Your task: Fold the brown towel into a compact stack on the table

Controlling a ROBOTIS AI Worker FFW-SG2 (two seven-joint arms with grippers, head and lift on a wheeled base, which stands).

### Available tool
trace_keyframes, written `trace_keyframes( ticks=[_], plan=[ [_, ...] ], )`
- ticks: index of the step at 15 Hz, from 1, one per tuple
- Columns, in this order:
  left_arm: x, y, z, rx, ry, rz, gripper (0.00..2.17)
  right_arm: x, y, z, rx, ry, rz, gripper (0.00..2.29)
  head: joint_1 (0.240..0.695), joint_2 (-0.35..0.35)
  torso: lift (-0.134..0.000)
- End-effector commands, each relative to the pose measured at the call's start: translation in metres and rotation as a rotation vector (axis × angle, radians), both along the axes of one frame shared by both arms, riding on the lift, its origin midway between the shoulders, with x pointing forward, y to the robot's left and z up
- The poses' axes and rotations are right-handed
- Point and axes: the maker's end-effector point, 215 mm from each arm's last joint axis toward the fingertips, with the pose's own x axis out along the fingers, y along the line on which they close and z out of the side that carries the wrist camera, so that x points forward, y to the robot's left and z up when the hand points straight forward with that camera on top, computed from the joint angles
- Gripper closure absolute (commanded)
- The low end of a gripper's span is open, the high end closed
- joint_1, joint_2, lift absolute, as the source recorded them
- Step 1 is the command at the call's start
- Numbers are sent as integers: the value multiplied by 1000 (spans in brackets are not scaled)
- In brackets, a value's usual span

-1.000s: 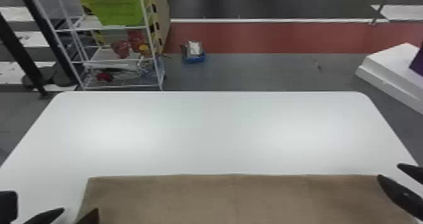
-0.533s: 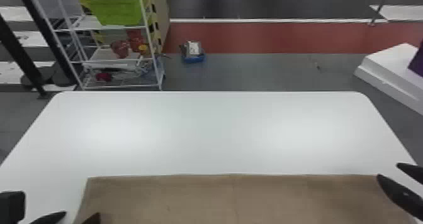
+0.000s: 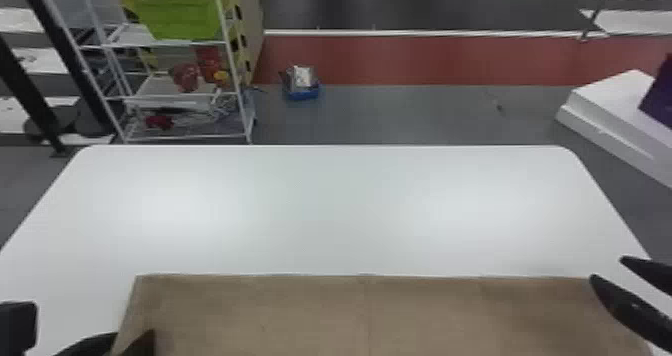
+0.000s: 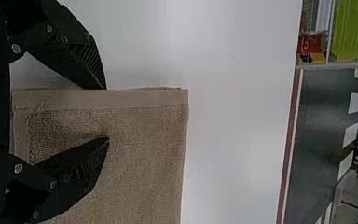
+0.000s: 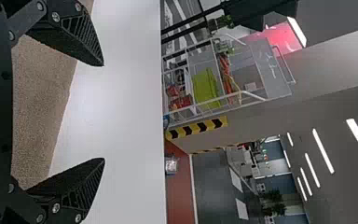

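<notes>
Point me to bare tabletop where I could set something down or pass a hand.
Bare: the wide stretch of white table between the brown towel and the table's far edge. Crowded: the towel's left end, where the left gripper is closing, and its far right corner, by the open right gripper.

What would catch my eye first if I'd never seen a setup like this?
Probably the broad white table, with the brown towel spread along its near side. Next, the black fingers of the left gripper and right gripper, at the towel's two ends. Beyond the table, on the left, a bright green bin stands out on a white rack.
</notes>
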Motion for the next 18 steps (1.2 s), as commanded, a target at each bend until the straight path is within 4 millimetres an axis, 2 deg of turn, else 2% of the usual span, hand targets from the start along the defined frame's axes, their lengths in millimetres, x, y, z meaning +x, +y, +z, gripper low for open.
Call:
trace_keyframes(
  ticks=[1,2,3,6,9,14,17,18],
  plan=[
    [0,-2,1,-5,-3,-5,876,0,0,1,2,-2,0,178,695,3,-124],
    [2,-3,2,-4,-7,-6,1160,0,0,1,2,-2,0,178,695,-3,-124],
    [2,-2,2,-1,-7,-2,1355,0,0,1,3,-3,0,181,695,-4,-124],
    [8,8,11,17,-35,22,1372,1,2,2,10,-7,3,178,695,-1,-124],
    [17,1,42,8,-89,8,1372,3,12,-1,26,1,21,178,695,17,-124],
    [13,-42,71,-108,-83,-40,1372,7,29,-7,49,19,47,178,695,6,-124],
    [2,-90,78,-220,-42,-110,1369,11,27,-21,69,73,26,178,695,-28,-124],
    [1,-109,82,-239,-47,-145,1372,13,34,-24,61,81,35,181,695,-49,-124]
  ],
)
